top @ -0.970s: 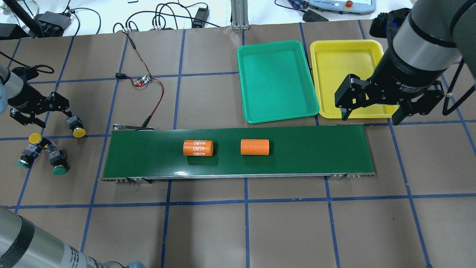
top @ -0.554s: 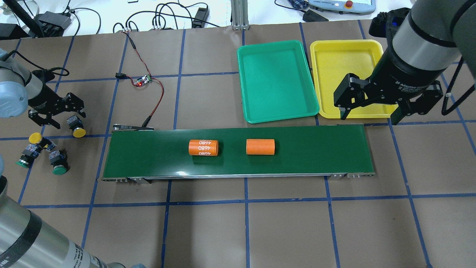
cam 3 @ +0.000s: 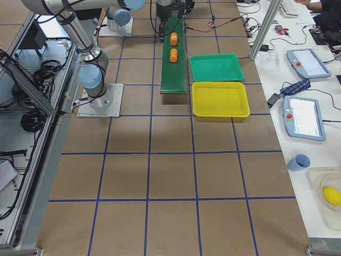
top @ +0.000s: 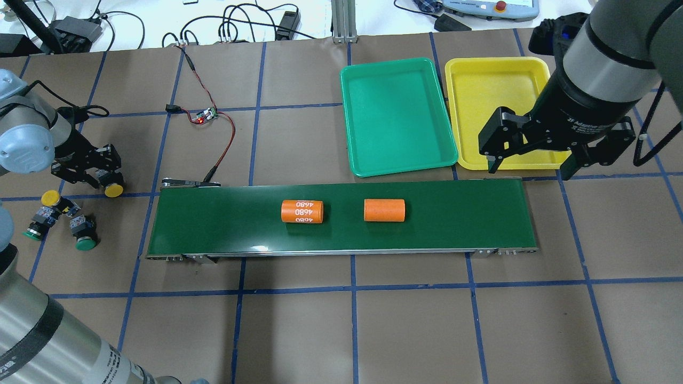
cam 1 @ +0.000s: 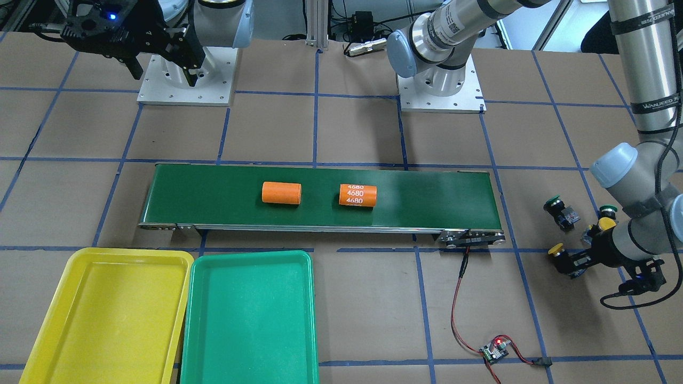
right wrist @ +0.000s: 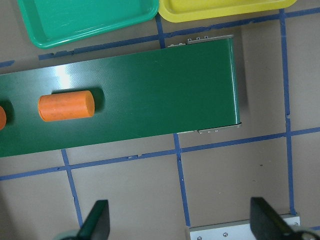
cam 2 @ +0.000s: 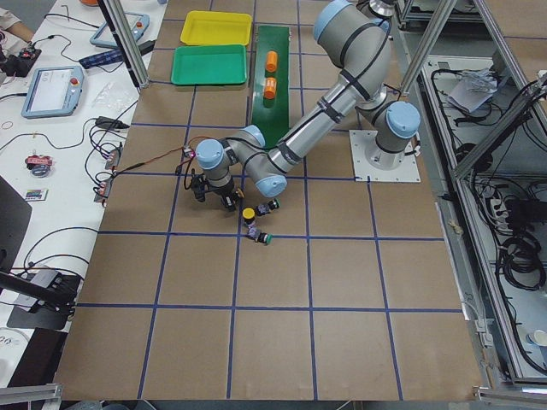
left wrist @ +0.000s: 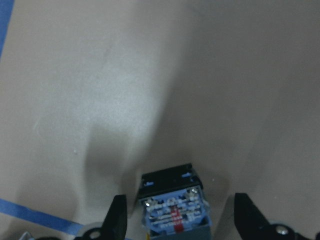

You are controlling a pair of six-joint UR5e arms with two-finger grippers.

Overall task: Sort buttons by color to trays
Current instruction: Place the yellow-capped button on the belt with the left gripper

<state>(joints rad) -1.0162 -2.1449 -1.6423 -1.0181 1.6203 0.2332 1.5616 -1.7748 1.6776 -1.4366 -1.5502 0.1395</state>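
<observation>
- Your left claw stands spread, straddling a yellow button on the tabletop, with gaps on both sides.
- The button lies sideways, its long axis running cap-first toward the robot and the belt.
- Your right claw hangs wide beside the yellow tray.

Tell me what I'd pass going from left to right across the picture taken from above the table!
buttons → small circuit board → orange cylinder printed 4680 → green tray → yellow tray
</observation>
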